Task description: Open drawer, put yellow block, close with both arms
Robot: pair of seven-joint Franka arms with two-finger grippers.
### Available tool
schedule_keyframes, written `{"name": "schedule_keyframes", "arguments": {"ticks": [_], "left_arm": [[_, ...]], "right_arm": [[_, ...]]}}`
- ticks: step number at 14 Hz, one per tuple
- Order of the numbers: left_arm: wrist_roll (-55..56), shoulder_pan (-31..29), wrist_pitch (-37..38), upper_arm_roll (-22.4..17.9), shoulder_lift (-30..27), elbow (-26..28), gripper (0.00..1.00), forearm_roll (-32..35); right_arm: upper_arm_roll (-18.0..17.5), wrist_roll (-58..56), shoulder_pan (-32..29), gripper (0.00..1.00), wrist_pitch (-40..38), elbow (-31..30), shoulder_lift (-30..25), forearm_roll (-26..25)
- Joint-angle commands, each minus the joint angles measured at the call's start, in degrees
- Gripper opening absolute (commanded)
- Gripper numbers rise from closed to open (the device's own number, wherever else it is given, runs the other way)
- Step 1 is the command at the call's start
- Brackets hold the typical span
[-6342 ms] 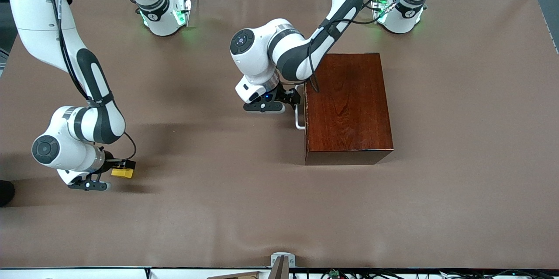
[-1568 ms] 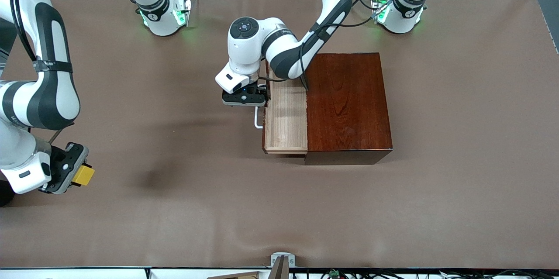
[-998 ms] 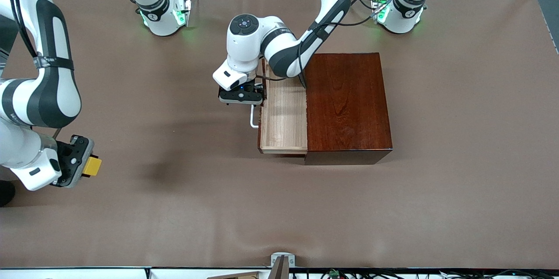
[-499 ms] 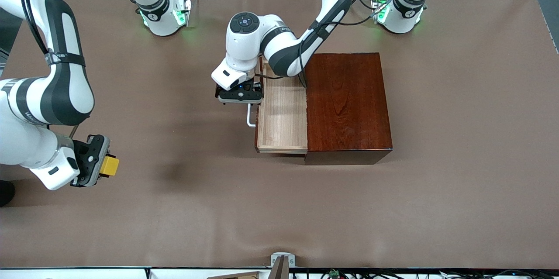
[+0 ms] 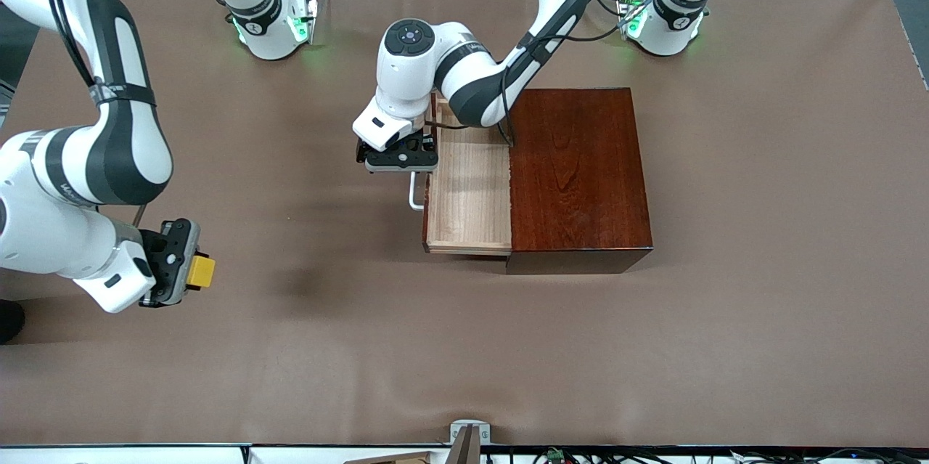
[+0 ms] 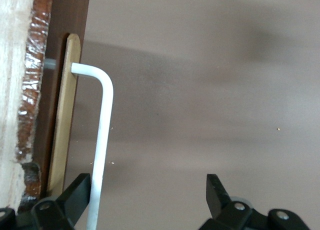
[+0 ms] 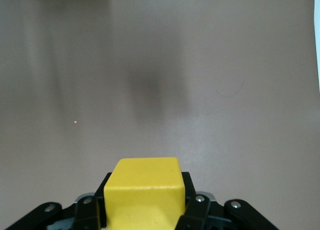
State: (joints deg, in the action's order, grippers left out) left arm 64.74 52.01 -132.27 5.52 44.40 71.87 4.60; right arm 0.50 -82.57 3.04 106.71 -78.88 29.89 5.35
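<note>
While hanging over the brown-covered table (image 5: pixel 726 340) near the right arm's end, the black right gripper (image 5: pixel 190 271) is pinching the small bright yellow block (image 5: pixel 201 271); toward the middle, the black left gripper (image 5: pixel 400 158) is straddling, fingers spread, the white loop handle (image 5: pixel 414 192) of the pale-wood drawer (image 5: pixel 469 195), pulled out of the glossy reddish-brown wooden box (image 5: pixel 577 173)

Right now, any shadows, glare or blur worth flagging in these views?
Front view: sharp; soft shadow on the table, sheen on the box. Left wrist view: the handle crisp, the drawer edge blurred. Right wrist view: the yellow block soft, dim shadow above.
</note>
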Motion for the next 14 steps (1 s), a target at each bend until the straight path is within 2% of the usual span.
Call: {"name": "schedule_keyframes", "arguments": {"ticks": [1,6,8,14], "left_arm": [[2.5,0.6,-0.7,1.5,-1.5,-2.3,1.00,-2.9],[2.7,0.4,-0.6,1.5,-2.9,-2.4,1.00,-2.9],[3.4,-0.6,1.1,1.3,-5.2,-2.4,1.00,-3.0],[2.6,-8.7,20.7,1.2,-17.7,-2.0,1.00,-5.9]], "right_arm": [[-0.1,-0.6,-0.3,0.00,-1.2,0.0,-1.2,0.5],[-0.1,-1.0,-0.4,0.00,-1.2,-0.2,-1.2,0.6],[-0.1,-1.0,-0.3,0.00,-1.3,-0.2,-1.2,0.6],[-0.9,-0.6,2.8,0.00,-4.5,-0.3,-2.1,0.5]]}}
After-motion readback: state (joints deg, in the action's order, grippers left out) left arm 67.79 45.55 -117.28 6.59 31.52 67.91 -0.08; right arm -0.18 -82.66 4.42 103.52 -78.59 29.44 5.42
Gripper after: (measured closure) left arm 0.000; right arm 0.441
